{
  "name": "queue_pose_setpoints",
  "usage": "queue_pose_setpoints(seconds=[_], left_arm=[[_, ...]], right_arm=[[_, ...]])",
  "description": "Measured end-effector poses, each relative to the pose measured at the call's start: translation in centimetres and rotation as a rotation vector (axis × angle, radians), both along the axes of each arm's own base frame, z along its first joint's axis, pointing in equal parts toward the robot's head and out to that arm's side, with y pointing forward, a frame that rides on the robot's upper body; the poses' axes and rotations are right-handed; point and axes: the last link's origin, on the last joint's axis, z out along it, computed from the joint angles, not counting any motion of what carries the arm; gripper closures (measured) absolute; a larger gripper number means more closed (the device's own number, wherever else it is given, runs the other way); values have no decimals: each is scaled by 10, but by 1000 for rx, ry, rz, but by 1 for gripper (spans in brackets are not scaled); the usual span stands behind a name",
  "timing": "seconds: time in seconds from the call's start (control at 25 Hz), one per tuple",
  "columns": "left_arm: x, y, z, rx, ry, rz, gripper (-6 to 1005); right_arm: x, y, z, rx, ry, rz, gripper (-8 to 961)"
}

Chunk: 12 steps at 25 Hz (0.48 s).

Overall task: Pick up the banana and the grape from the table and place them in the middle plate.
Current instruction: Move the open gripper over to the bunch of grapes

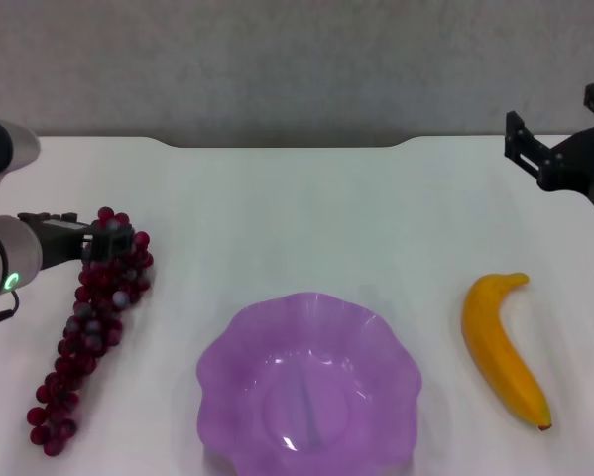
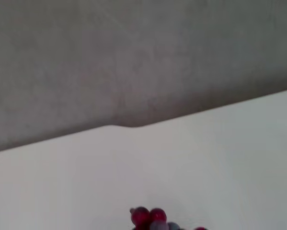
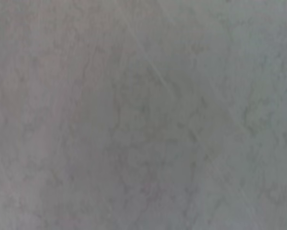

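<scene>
From the head camera, the left gripper (image 1: 106, 236) sits at the top end of the grapes (image 1: 93, 322), which lie on the left of the table (image 1: 306, 208), though I cannot tell whether it grips them; the purple plate (image 1: 309, 389) is in the middle near the front edge, the banana (image 1: 505, 349) lies to its right, and the right gripper (image 1: 554, 149) hangs spread open above the table's far right corner. The left wrist camera shows a few grapes (image 2: 150, 218) on the table (image 2: 205, 158) before a grey wall (image 2: 133, 57). The right wrist camera shows only grey wall (image 3: 143, 115).

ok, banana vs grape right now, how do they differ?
The banana is one smooth yellow curve; the grape is a long dark red bunch. The banana lies untouched right of the middle plate, far from the right gripper; the left gripper is at the grape's top. Both rest on the table.
</scene>
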Motion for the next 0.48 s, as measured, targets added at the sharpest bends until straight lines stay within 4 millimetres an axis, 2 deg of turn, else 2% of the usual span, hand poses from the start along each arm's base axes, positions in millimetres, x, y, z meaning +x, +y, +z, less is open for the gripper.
queue_pose_setpoints(seconds=[0.48], left_arm=[[-1,3,-5,-31,13,15,262]], right_arm=[[32,-1,-16,-42,-29,-84,65]])
